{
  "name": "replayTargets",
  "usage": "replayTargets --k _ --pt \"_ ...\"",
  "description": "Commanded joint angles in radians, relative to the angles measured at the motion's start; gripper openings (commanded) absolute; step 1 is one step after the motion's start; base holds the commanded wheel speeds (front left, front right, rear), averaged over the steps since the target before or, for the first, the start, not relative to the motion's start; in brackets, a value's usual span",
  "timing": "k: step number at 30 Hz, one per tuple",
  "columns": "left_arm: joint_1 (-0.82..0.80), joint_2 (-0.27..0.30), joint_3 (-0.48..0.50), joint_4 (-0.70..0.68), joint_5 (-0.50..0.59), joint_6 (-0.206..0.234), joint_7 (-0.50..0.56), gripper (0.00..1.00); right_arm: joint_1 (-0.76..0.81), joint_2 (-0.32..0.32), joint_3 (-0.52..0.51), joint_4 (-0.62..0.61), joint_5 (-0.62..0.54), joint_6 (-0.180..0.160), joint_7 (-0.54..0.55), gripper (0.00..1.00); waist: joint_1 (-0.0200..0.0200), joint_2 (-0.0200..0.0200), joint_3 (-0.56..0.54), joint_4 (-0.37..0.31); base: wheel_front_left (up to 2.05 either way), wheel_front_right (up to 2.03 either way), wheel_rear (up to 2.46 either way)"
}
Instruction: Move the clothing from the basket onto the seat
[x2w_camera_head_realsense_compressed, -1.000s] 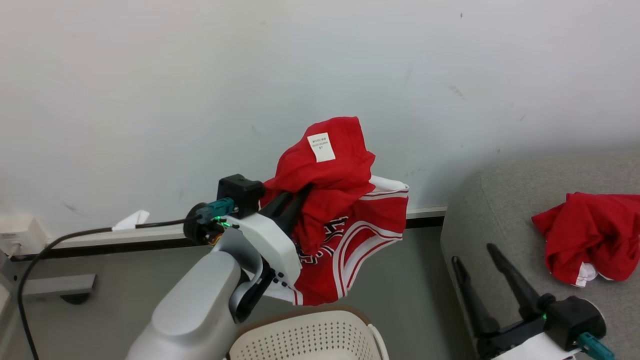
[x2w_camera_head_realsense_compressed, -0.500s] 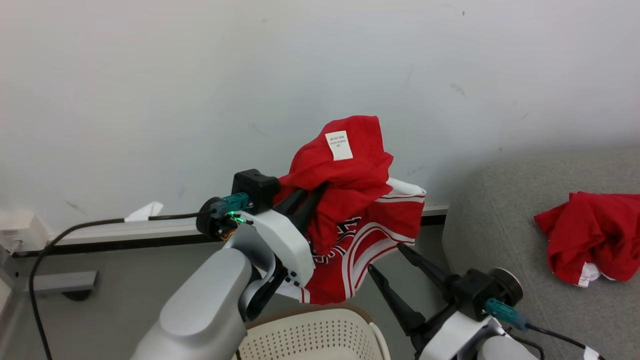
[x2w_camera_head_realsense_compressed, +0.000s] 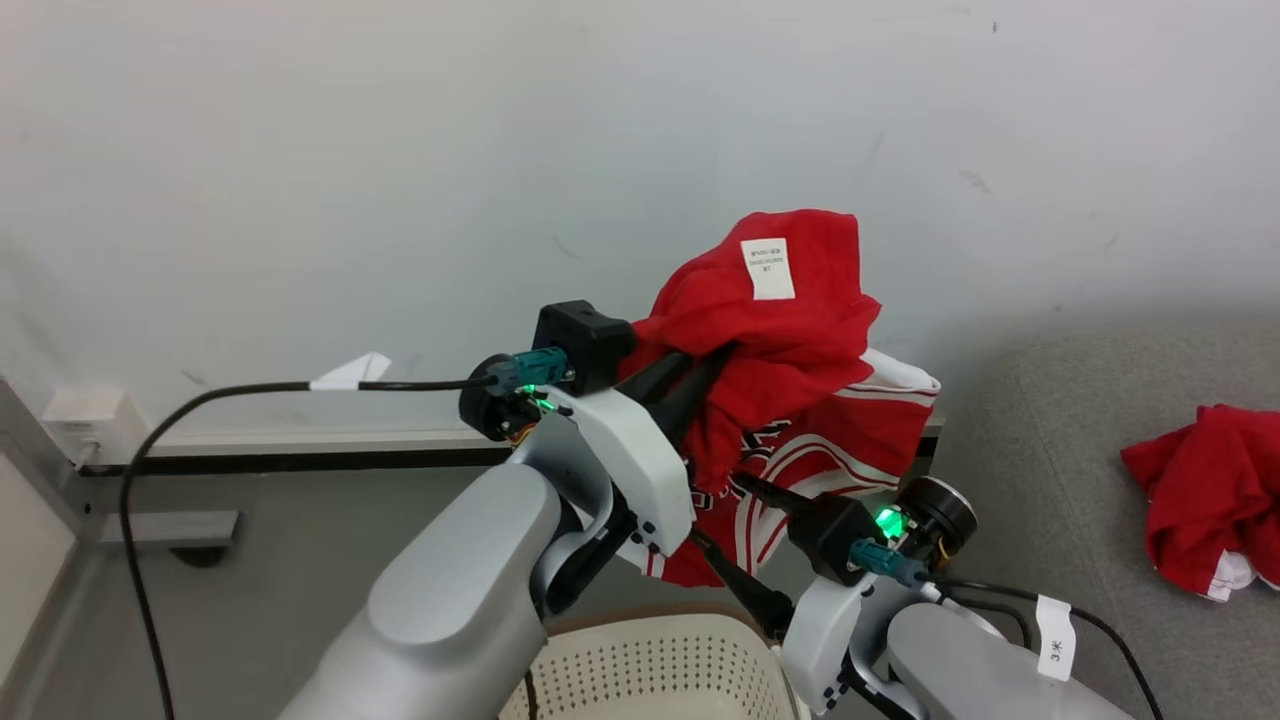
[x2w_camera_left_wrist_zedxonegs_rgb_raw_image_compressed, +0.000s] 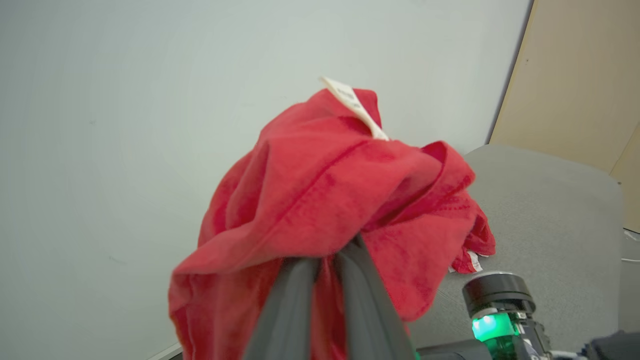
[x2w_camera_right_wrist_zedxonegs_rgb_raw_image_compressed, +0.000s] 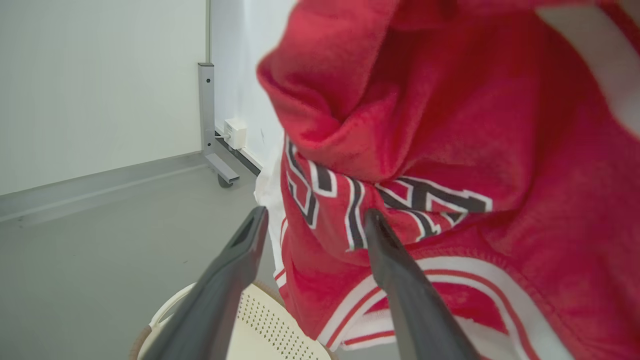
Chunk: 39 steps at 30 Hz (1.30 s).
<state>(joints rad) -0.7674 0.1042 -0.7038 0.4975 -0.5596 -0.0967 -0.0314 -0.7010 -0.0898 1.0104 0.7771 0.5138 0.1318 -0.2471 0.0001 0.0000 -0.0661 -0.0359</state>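
A: Where to find the held garment (x2w_camera_head_realsense_compressed: 800, 330)?

B: Up in the air before the pale wall (x2w_camera_head_realsense_compressed: 400, 150), above the basket (x2w_camera_head_realsense_compressed: 650, 665). Bunched over the left pincer (x2w_camera_head_realsense_compressed: 705, 362), drawn narrow and clamped on a fold of it, with red cloth draped over both dark fingers.

A: Any marks on the cloth?

B: A white label (x2w_camera_head_realsense_compressed: 768, 268) on the top fold, facing the head camera. Lower down, black-and-white lettering and white stripes, hanging just above the basket's brown rim.

A: And the right pincer (x2w_camera_right_wrist_zedxonegs_rgb_raw_image_compressed: 316, 212)?

B: Spread wide, closed on nothing. Pointing up at the hanging lower part from the sofa's side. In the right wrist view, one finger across the striped cloth, the other beside the cloth's edge, over the basket. Hard to say whether touching.

A: The second garment (x2w_camera_head_realsense_compressed: 1200, 500)?

B: Crumpled on the grey sofa (x2w_camera_head_realsense_compressed: 1060, 420), near the right edge of the head view, well apart from both pincers. A bit of white trim at its lower corner.

A: The basket itself?

B: Down on the grey floor (x2w_camera_head_realsense_compressed: 300, 520) at the bottom of the head view, between the two pale forearms, near the sofa's rounded end. Perforated cream wall in sight, inside mostly hidden.
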Motion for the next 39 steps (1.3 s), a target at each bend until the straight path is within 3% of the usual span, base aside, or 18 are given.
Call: replayTargets --k 1,7,15,16,17,18,19,29,38,39 --pt "-0.009 -0.005 -0.005 -0.006 -0.007 -0.003 0.002 0.0 -0.029 0.01 0.012 0.027 0.014 -0.002 -0.009 1.0 -0.0001 0.0 -0.003 0.012 0.0 0.0 0.0" --pt "-0.016 -0.022 -0.034 -0.008 -0.017 -0.008 0.014 0.0 -0.071 0.035 0.013 0.128 0.033 -0.002 -0.018 1.0 -0.0001 0.0 -0.01 0.05 0.0 0.0 0.0" --pt "-0.012 -0.039 -0.073 -0.006 -0.037 -0.014 0.019 0.0 -0.059 0.039 -0.031 0.115 0.02 -0.002 -0.018 0.99 -0.0001 0.0 -0.013 0.103 0.0 0.0 0.0" --pt "-0.013 -0.04 -0.077 -0.004 -0.039 -0.014 0.02 0.0 -0.058 0.039 -0.032 0.11 0.021 -0.002 -0.018 0.85 -0.0001 0.0 -0.013 0.108 0.0 0.0 0.0" --pt "-0.013 -0.041 -0.081 -0.003 -0.042 -0.014 0.02 0.0 -0.057 0.039 -0.034 0.105 0.023 -0.002 -0.018 0.57 -0.0001 0.0 -0.014 0.112 0.0 0.0 0.0" --pt "-0.014 -0.043 -0.083 -0.001 -0.046 -0.013 0.02 0.0 -0.056 0.039 -0.035 0.101 0.025 -0.002 -0.018 0.2 -0.0001 0.0 -0.014 0.115 0.0 0.0 0.0" --pt "-0.015 -0.044 -0.085 0.001 -0.049 -0.013 0.019 0.0 -0.055 0.039 -0.037 0.095 0.027 -0.002 -0.018 0.0 -0.0001 0.0 -0.014 0.118 0.0 0.0 0.0" --pt "-0.019 -0.034 -0.068 0.036 -0.063 0.006 -0.001 0.0 -0.04 0.039 -0.043 0.088 0.03 -0.002 -0.018 0.0 -0.0001 0.0 -0.016 0.108 0.0 0.0 0.0" --pt "0.004 -0.012 -0.055 0.09 -0.073 0.019 -0.026 0.0 0.027 0.017 -0.183 -0.021 -0.034 -0.002 -0.019 0.0 -0.0001 0.0 -0.005 0.07 0.0 0.0 0.0" --pt "0.005 -0.01 -0.055 0.093 -0.073 0.019 -0.03 0.08 0.037 0.012 -0.204 -0.035 -0.046 -0.002 -0.019 0.0 -0.0001 0.0 -0.004 0.065 0.0 0.0 0.0"
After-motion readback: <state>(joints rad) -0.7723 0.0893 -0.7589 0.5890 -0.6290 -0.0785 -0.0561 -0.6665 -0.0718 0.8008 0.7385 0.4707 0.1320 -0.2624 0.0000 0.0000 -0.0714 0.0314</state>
